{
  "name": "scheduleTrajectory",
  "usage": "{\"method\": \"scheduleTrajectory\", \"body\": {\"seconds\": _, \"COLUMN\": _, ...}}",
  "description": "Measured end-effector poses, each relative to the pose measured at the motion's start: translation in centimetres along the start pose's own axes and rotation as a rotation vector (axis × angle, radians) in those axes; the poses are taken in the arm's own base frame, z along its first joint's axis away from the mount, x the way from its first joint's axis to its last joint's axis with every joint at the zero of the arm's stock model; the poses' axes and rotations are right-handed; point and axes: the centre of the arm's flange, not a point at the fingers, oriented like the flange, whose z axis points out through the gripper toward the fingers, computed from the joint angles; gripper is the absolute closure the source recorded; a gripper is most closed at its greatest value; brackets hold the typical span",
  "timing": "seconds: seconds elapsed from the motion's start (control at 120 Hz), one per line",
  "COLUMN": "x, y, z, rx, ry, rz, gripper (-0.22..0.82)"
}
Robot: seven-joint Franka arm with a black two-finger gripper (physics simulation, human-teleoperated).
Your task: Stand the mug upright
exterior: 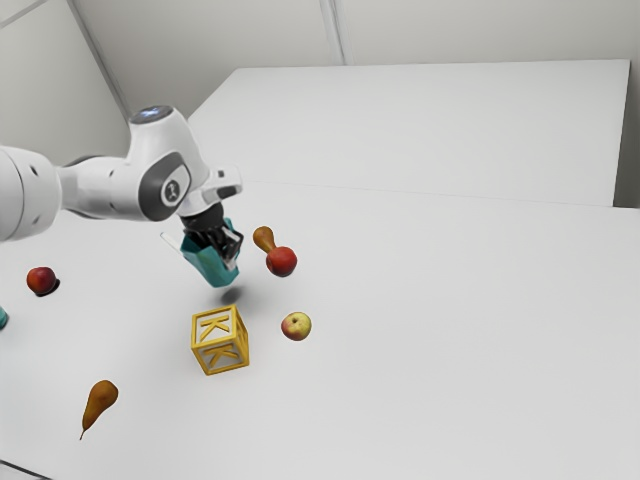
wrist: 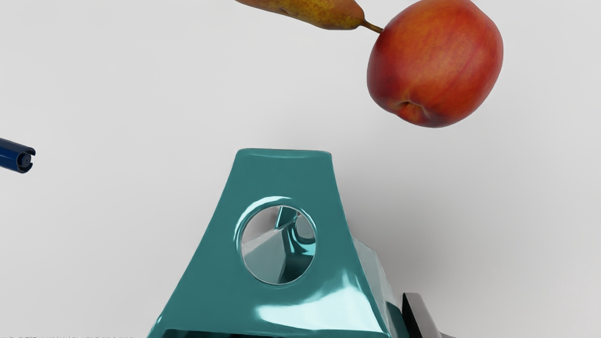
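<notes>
One glossy, teal, angular mug (exterior: pixel 207 264) hangs tilted above the smooth white tabletop (exterior: pixel 430 400), gripped by the black two-finger claw (exterior: pixel 230 252), whose exact opening I cannot tell, near a round red fruit (exterior: pixel 282 262), a brown pear (exterior: pixel 263 238) and a yellow-framed letter block (exterior: pixel 220 341).

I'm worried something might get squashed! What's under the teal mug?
Below the teal mug I can see a dark shadow on the white table. The mug covers some of the table, so I can't tell if anything small hides there.
</notes>
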Motion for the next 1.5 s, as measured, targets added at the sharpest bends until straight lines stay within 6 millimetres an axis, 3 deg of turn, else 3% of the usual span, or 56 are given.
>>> {"method": "scheduleTrajectory", "body": {"seconds": 0.625, "x": -0.3, "y": 2.5, "z": 3.1, "rx": 0.007, "ry": 0.02, "rz": -0.121, "gripper": 0.78}}
{"method": "scheduleTrajectory", "body": {"seconds": 1.267, "x": -0.3, "y": 2.6, "z": 5.3, "rx": 0.001, "ry": -0.009, "rz": -0.195, "gripper": 0.78}}
{"method": "scheduleTrajectory", "body": {"seconds": 1.5, "x": -0.1, "y": 3.0, "z": 4.4, "rx": -0.006, "ry": 0.007, "rz": -0.196, "gripper": 0.59}}
